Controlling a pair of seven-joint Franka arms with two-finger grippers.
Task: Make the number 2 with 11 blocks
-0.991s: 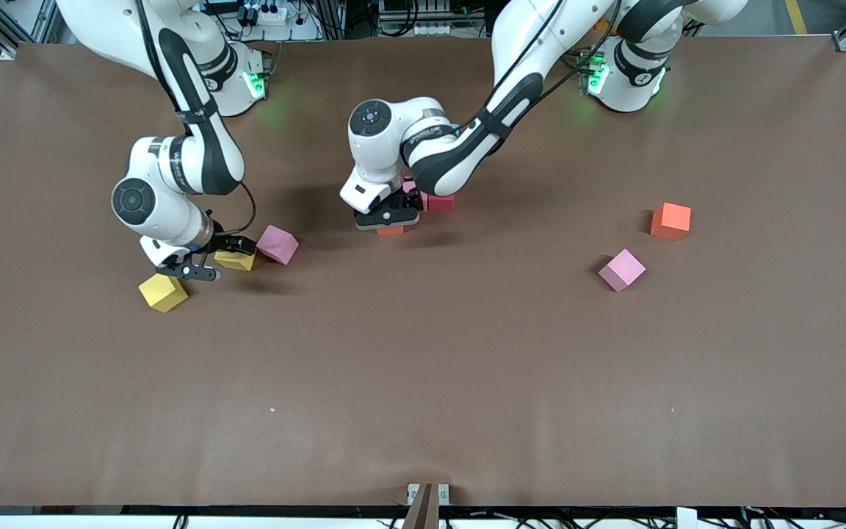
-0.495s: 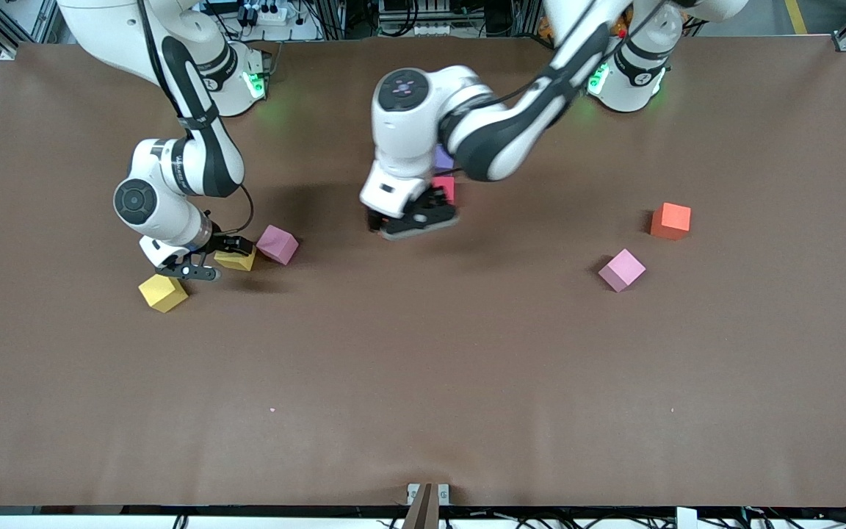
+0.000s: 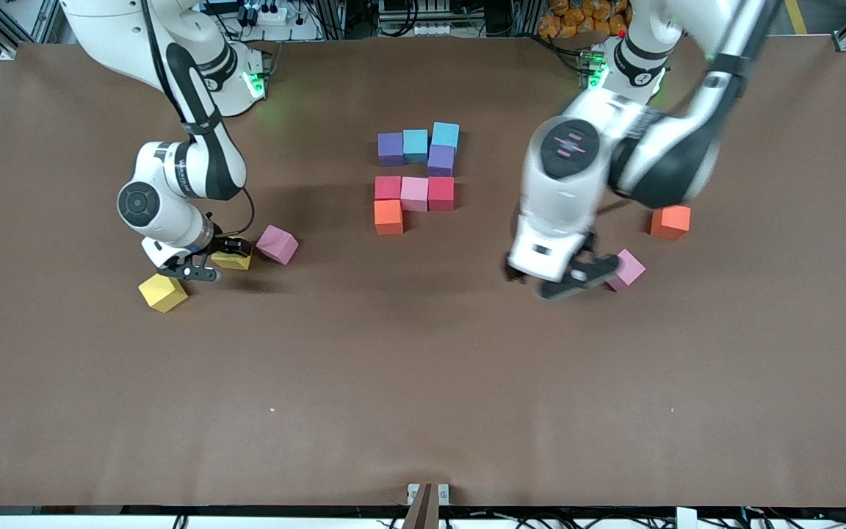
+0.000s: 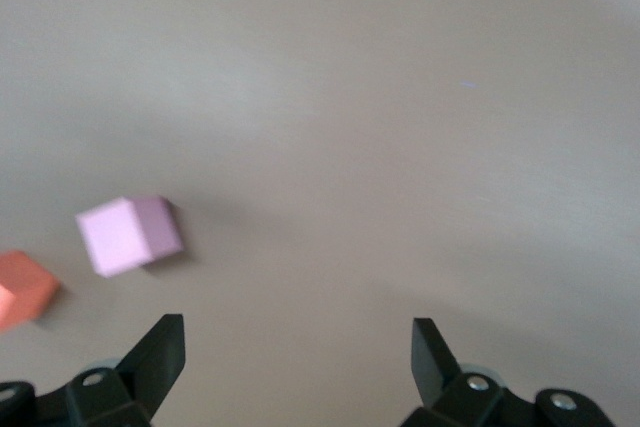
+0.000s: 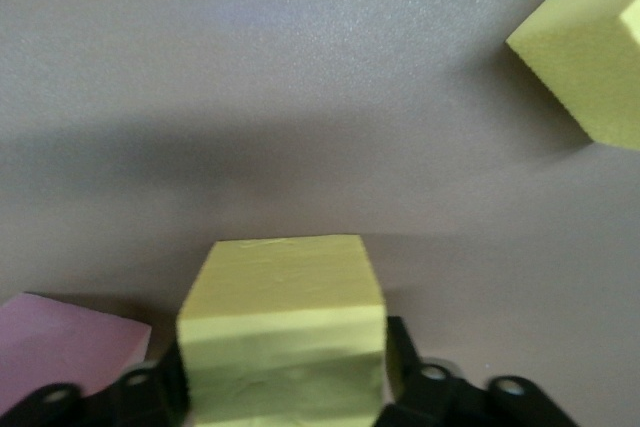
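Note:
Several blocks sit packed together mid-table: purple (image 3: 391, 148), light blue (image 3: 415, 145), light blue (image 3: 445, 136) and purple (image 3: 440, 159) in the rows toward the bases. Red (image 3: 388, 187), pink (image 3: 414, 193) and red (image 3: 440, 193) lie nearer the camera, with orange (image 3: 388, 217) nearest. My right gripper (image 3: 219, 258) (image 5: 283, 347) is down at the table, closing on a yellow block (image 3: 233, 260) (image 5: 283, 332). My left gripper (image 3: 564, 279) (image 4: 298, 342) hangs open over bare table beside a loose pink block (image 3: 626, 270) (image 4: 130, 235).
A second yellow block (image 3: 163, 292) (image 5: 590, 47) and a pink block (image 3: 277, 244) (image 5: 65, 357) lie close on either side of the right gripper. An orange block (image 3: 670, 221) (image 4: 22, 289) rests near the left arm's forearm. The brown table (image 3: 423, 382) stretches wide toward the camera.
The left arm swung away from the packed blocks toward its own end of the table, uncovering them. The right gripper's fingers began closing on the yellow block.

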